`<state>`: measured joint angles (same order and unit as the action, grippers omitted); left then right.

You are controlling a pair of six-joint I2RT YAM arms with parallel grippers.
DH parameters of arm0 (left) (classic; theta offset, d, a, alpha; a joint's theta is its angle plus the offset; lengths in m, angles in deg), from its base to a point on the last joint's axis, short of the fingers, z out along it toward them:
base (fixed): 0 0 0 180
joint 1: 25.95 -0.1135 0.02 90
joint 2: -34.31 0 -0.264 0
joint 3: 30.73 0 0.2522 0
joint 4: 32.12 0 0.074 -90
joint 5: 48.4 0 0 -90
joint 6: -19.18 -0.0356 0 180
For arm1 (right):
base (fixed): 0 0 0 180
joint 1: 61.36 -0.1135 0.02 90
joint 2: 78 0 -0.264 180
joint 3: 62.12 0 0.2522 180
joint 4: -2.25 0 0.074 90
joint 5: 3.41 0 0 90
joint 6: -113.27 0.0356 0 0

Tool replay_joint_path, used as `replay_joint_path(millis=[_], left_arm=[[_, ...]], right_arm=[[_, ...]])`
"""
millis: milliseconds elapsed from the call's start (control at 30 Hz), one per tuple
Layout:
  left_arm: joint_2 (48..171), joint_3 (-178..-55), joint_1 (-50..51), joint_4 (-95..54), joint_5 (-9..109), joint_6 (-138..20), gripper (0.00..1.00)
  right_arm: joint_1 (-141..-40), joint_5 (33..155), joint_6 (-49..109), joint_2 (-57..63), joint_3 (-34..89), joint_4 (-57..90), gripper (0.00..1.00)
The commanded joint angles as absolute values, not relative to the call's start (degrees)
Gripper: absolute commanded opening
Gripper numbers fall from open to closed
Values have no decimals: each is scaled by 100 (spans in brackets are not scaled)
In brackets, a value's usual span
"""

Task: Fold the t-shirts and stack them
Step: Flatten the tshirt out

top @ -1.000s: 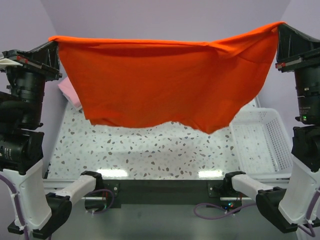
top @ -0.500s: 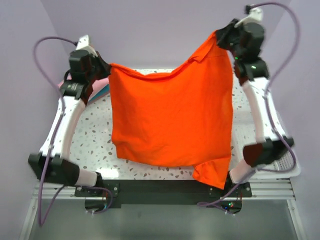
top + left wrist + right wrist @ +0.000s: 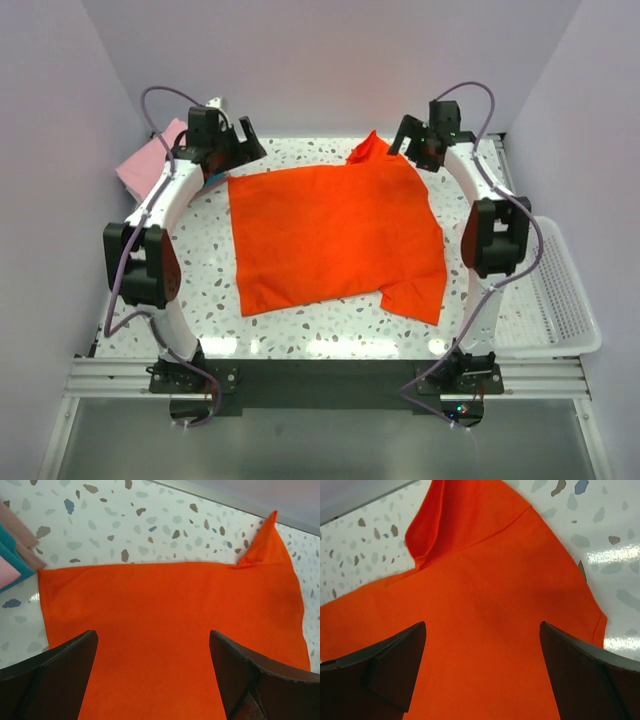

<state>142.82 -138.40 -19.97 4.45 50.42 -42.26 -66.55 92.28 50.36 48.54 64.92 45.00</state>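
orange shirt [image 3: 330, 235] lies spread flat mid-table [image 3: 320, 335], roughly square, slightly longer left-right; one sleeve flap sticks out at the far right corner, another at the near right corner, so the shoulder end looks to face right and the hem left. left gripper [image 3: 152, 635] sits over the far left corner, jaws wide apart, nothing gripped; dark fingers [image 3: 60, 675] frame bare cloth. right gripper [image 3: 482, 625] is over the far right corner by the peaked sleeve, also spread wide and holding nothing. can't tell if either set of tips touches the cloth. folded pink shirt [image 3: 140, 168] and teal shirt [image 3: 11, 550] are stacked just left of the orange one's far left corner. white basket [image 3: 560, 300] off the table's right edge
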Motion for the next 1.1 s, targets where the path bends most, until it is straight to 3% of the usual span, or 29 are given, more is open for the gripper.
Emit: replay_joint_path(millis=[0,233,1067], left_arm=[[13372,-12988,-1892,326,5153,-4252,98],[13081,-11833,-1690,107,5127,-3865,98],[14759,-11893,-1558,-210,5135,-3926,100]], right_arm=[[-6681,9546,4806,3364,5757,3974,98],[-6777,9863,4665,2598,4069,3710,98],[-6892,9855,4445,3300,2960,3930,98]])
